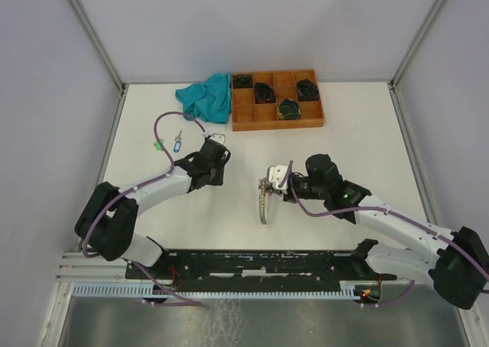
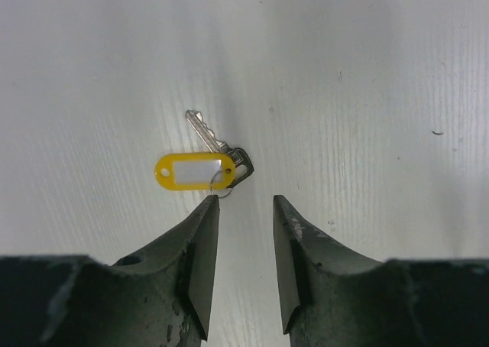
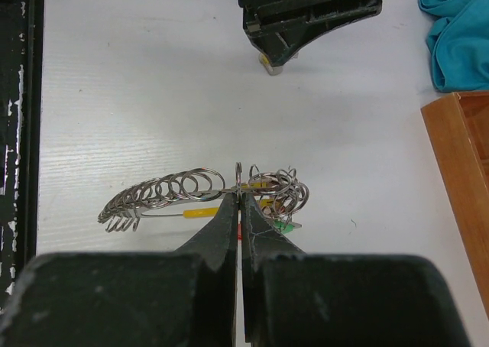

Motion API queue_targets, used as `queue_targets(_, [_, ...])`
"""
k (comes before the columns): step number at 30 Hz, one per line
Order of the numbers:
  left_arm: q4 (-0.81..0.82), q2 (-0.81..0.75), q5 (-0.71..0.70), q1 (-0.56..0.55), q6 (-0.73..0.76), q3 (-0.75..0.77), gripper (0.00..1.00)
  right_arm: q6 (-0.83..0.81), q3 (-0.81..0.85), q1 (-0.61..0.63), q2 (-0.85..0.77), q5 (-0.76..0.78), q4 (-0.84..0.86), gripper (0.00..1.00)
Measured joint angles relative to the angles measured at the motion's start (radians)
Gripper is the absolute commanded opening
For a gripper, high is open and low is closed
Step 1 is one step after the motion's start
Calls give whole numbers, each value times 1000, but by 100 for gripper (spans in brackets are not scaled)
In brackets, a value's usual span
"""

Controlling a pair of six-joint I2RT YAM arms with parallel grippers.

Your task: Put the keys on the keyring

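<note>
Separately, one green key (image 1: 158,144), one blue key (image 1: 177,143), one yellow key (image 2: 195,170)

The left arm (image 1: 157,185) stretched forward, the left gripper (image 2: 244,202) pointing downward with jaws parted — the right gripper (image 3: 238,196), turned inward, was pinched fully closed.

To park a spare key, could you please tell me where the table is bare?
Bare: right of the tray, and near centre between left arm and right arm. Crowded: far left, by the cloth, loose keys and left hand.
</note>
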Motion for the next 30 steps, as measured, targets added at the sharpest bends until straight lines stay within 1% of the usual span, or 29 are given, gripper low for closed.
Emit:
queue_targets(2, [0, -20, -2, 0, -20, -9, 45, 0, 0, 2, 0, 0, -3, 1])
queue_targets(8, [-4, -35, -39, -1, -79, -22, 45, 0, 0, 7, 0, 0, -7, 1])
queue_targets(13, [38, -92, -38, 8, -163, -111, 43, 0, 0, 12, 0, 0, -8, 1])
queue_targets(16, [90, -125, -1, 44, -206, -175, 43, -2, 0, 15, 0, -1, -11, 1])
queue_targets(19, [141, -137, 70, 98, -234, -212, 42, -3, 0, 21, 0, -1, -15, 1])
queue_targets(25, [202, -135, 196, 177, -242, -217, 34, -5, 0, 26, 0, -2, -16, 1])
queue_targets(30, [217, -115, 249, 230, -241, -217, 33, -11, 0, 30, 0, -2, -26, 1])
